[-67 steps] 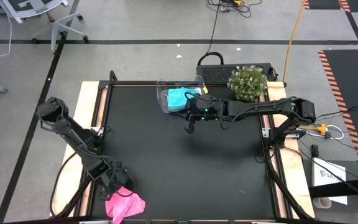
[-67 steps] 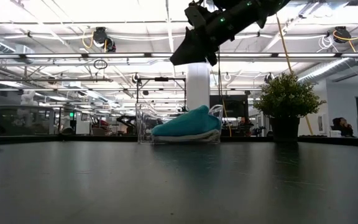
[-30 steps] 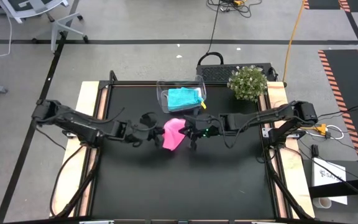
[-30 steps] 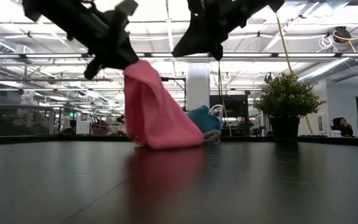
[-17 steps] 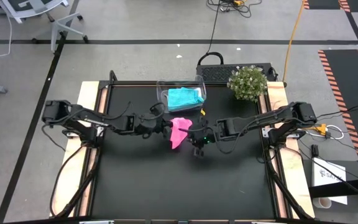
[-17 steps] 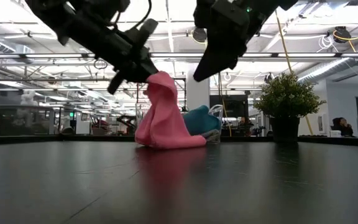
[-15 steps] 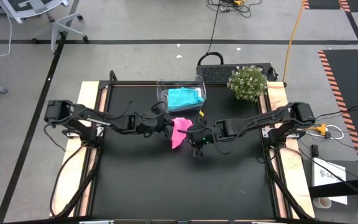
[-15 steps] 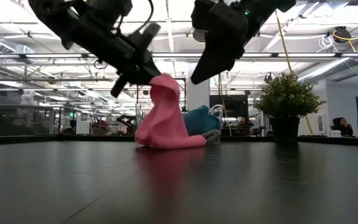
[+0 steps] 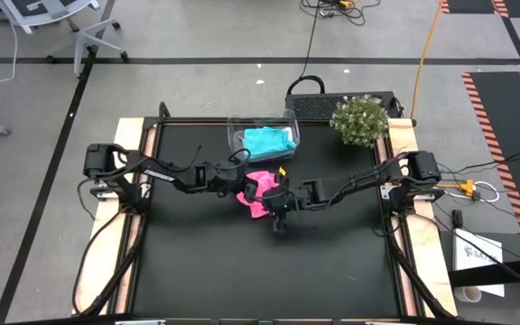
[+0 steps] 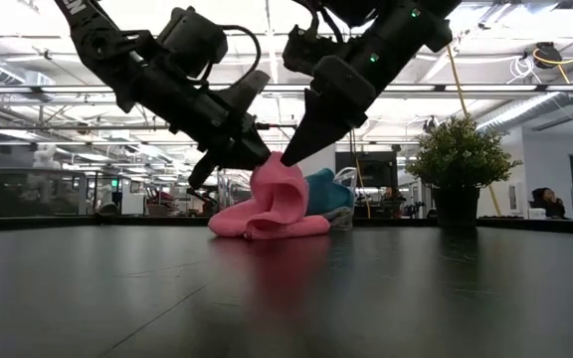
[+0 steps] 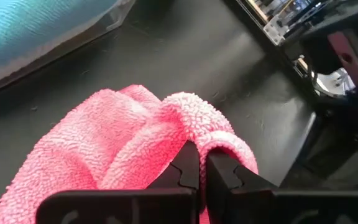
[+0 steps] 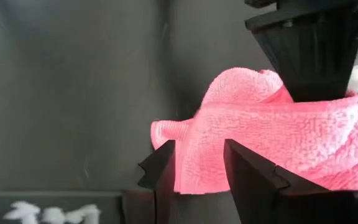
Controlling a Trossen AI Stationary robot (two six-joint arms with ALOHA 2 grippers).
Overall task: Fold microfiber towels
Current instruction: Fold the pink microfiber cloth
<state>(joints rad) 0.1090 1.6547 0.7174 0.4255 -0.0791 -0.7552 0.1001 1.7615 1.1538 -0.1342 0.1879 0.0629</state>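
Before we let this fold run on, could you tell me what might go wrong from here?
1. The left hand pinches only a thin fold of the pink towel, so it could slip free.
2. The right hand, open, may close on a bunched layer, not an edge.
3. Both hands work close together by the clear tub holding the teal towel; they could collide or nudge it.

Pink towel (image 9: 258, 193) now lower, slumped on the table; right gripper (image 9: 276, 200) opened, at its edge.

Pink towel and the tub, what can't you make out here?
- Pink towel, high view: both grippers cover its middle, so its folds are hidden.
- Grey-white towel: partly hidden under the teal towel.
- Teal towel, low view: the pink towel hides its near part.
- Tub, left wrist view: cut off by the edge.
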